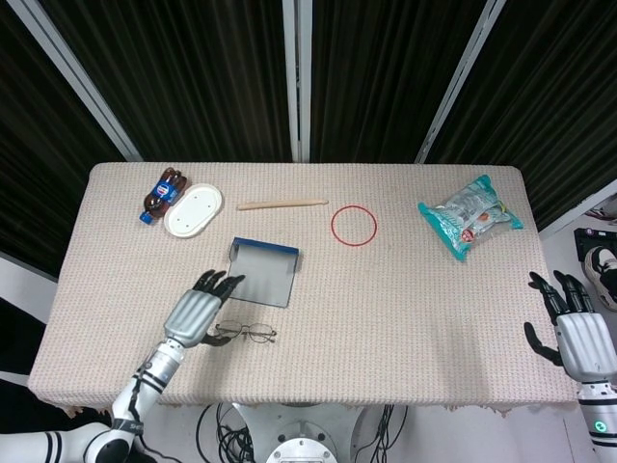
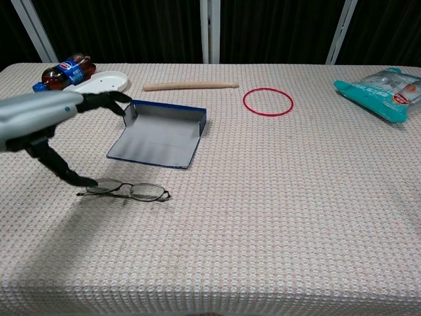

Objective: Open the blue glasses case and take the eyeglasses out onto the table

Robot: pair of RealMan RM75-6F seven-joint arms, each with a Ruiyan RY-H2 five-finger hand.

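Observation:
The blue glasses case (image 1: 262, 272) lies open on the table, its grey inside empty, also plain in the chest view (image 2: 158, 135). The thin-rimmed eyeglasses (image 1: 243, 333) lie flat on the cloth in front of the case (image 2: 125, 191). My left hand (image 1: 198, 309) hovers just left of them with its fingers spread, holding nothing. In the chest view the left hand (image 2: 52, 118) reaches its thumb down to the left end of the eyeglasses; I cannot tell whether it touches. My right hand (image 1: 578, 333) stays open beyond the table's right edge.
At the back left lie a cola bottle (image 1: 161, 193) and a white oval dish (image 1: 194, 210). A wooden stick (image 1: 281, 204) and a red ring (image 1: 333, 226) lie behind the case. A teal snack bag (image 1: 470, 216) sits at the back right.

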